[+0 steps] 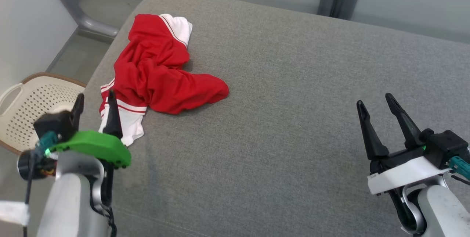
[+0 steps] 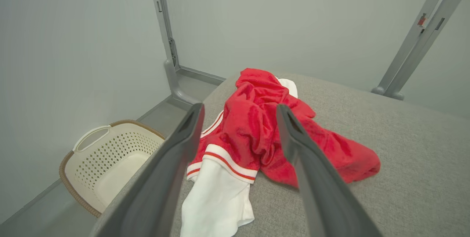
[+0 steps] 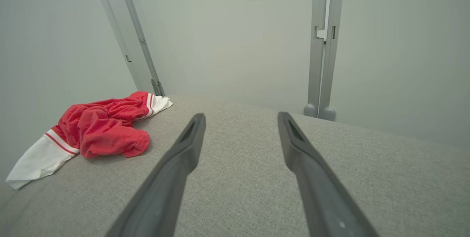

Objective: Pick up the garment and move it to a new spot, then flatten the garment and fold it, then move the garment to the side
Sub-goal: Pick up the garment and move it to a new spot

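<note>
Nothing looks done yet. The red and white garment lies crumpled near the far left corner of the grey cushion. The left gripper hovers near its white hem, fingers apart and empty. The right gripper, also spread and empty, sits well apart. Pickup, flattening, folding and the final move all remain.

The left tool is at the near left. Its two long dark fingers point to the far side and stand wide apart. They hold nothing. A green cover sits on its wrist, on top of the pale left arm. The right tool is at the near right. It is spread wide too and holds nothing. A white cover sits on its wrist, above the pale right arm.
</note>
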